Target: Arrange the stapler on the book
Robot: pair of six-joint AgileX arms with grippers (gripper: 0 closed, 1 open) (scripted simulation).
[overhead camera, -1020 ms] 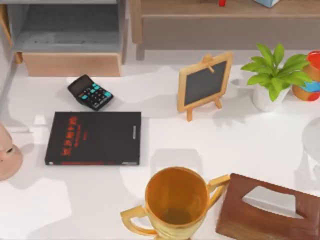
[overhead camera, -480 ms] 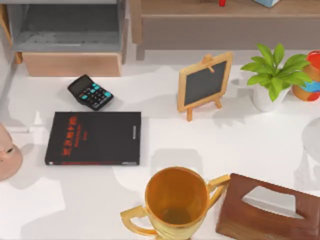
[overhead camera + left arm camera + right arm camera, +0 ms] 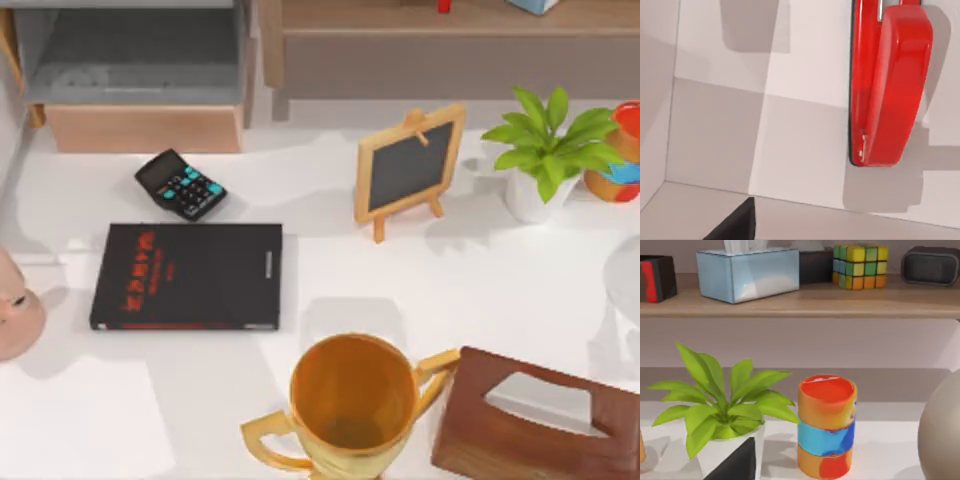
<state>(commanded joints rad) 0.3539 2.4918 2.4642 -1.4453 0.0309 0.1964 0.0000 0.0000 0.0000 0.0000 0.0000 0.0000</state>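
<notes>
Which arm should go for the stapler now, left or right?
Left, probably. The left wrist view has the stapler lying on the white table close below its camera. The right wrist view faces the potted plant and striped can at the table's right, away from the book.

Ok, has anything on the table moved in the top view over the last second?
Nothing visibly moved. The book, calculator, chalkboard, plant, gold cup and brown tissue box all sit where they were. Only faint shadows at the table's left shifted slightly.
</notes>
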